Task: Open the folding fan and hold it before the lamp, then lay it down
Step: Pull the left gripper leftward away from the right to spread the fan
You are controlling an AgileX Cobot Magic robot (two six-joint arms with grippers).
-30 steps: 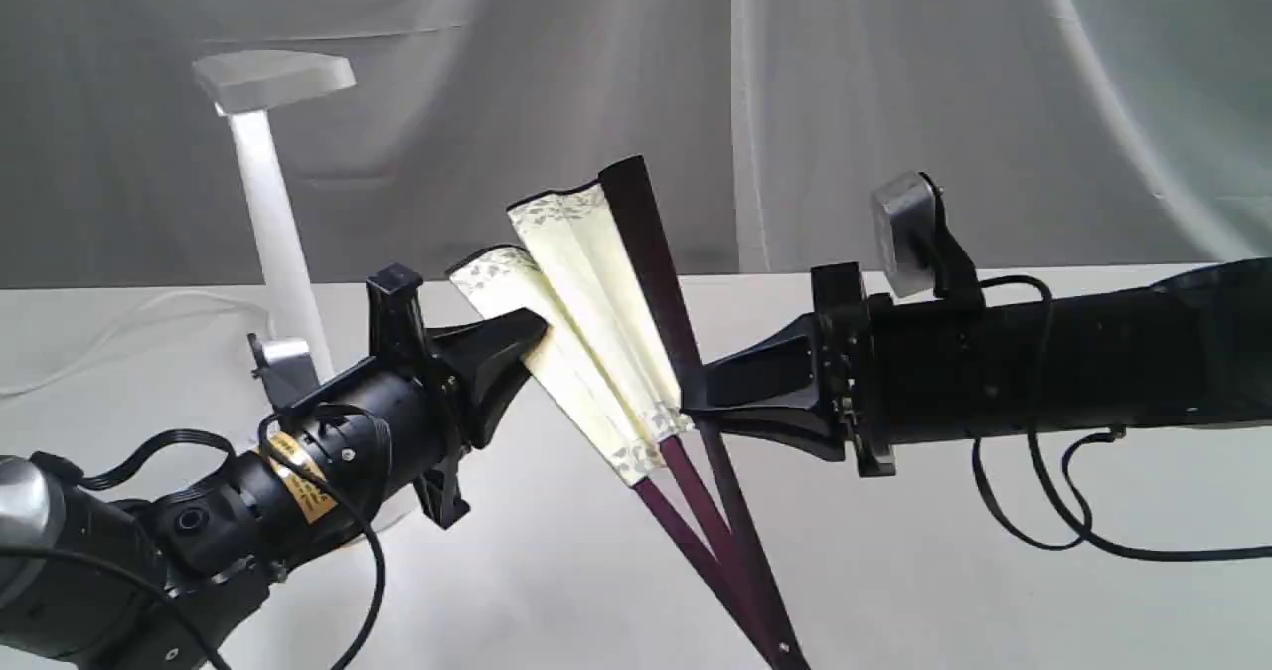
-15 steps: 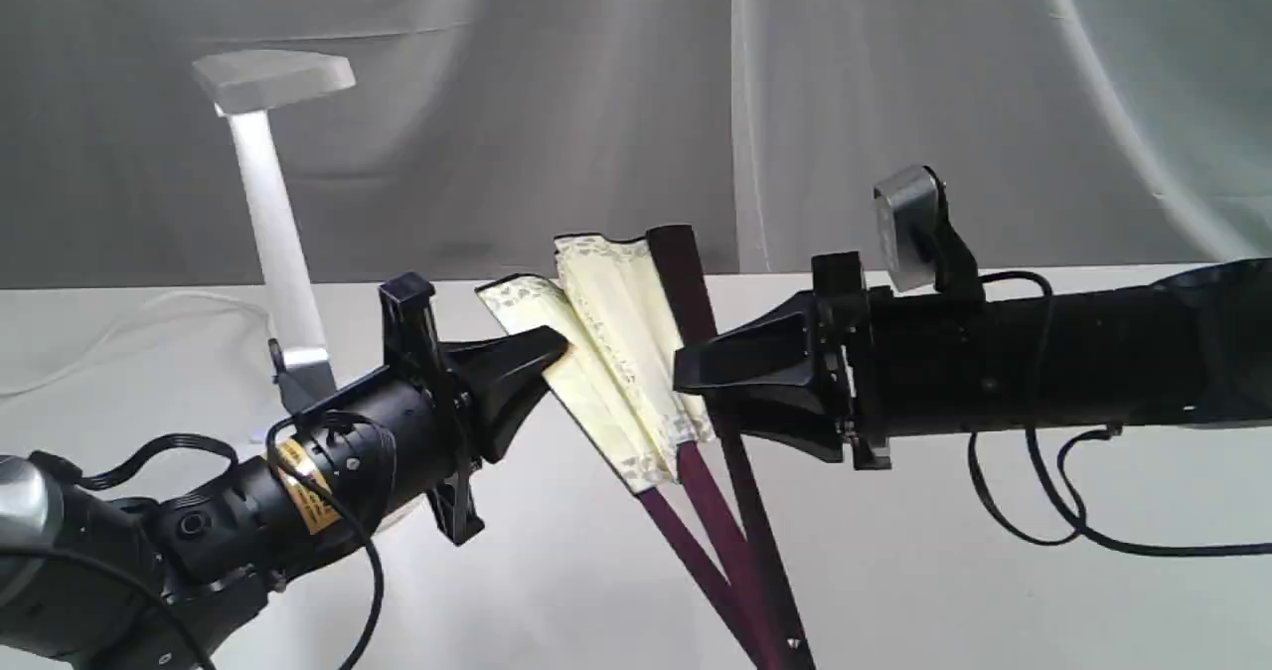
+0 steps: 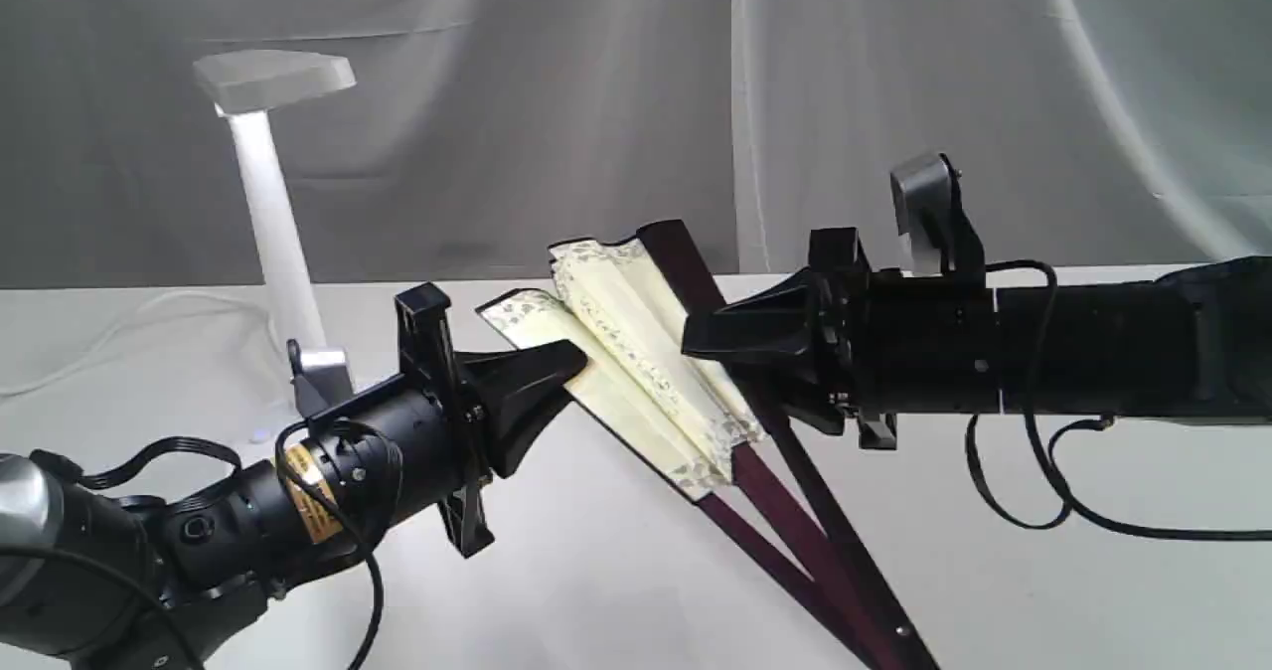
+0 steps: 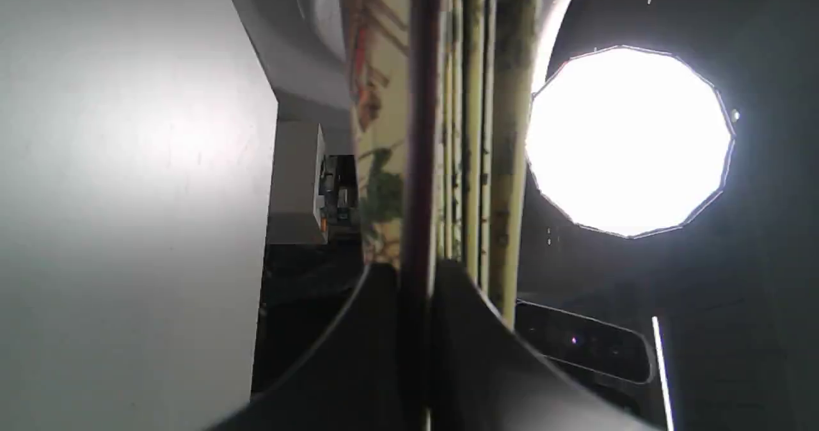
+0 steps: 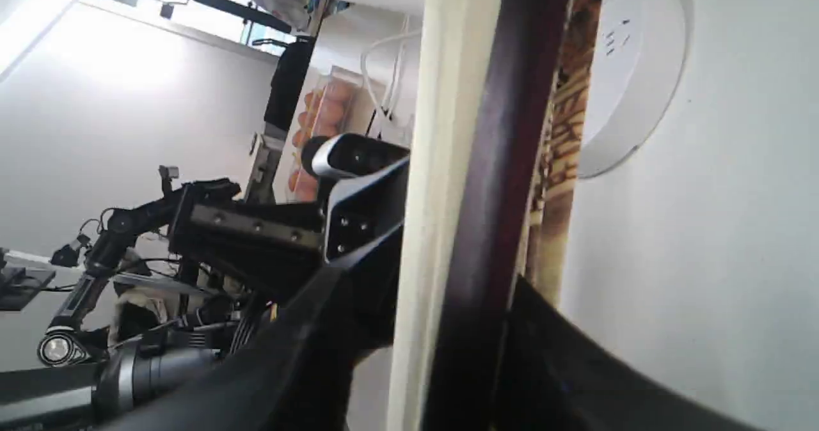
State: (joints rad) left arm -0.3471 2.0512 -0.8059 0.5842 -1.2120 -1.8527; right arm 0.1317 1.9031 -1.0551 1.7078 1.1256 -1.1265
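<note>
The folding fan (image 3: 636, 352) hangs between both arms above the table, only partly spread: a few cream pleats with grey patterned borders, maroon ribs running down to the lower right. My left gripper (image 3: 571, 364) is shut on the fan's left guard (image 4: 419, 162). My right gripper (image 3: 701, 337) is partly open around the dark right guard (image 5: 505, 162). The white lamp (image 3: 266, 183) stands at the back left, behind my left arm. Its round base (image 5: 630, 79) shows in the right wrist view.
A white cord (image 3: 119, 337) trails over the table (image 3: 596, 571) at the far left. A grey drape (image 3: 596, 103) hangs behind. The right arm's black cables (image 3: 1024, 501) droop toward the table. A bright round light (image 4: 630, 140) fills part of the left wrist view.
The fan has dropped lower and tilted, its ribs now pointing further to the lower right. The left gripper kept its hold and the right one is now partly open; the left one moved slightly right, the right one rose a little.
</note>
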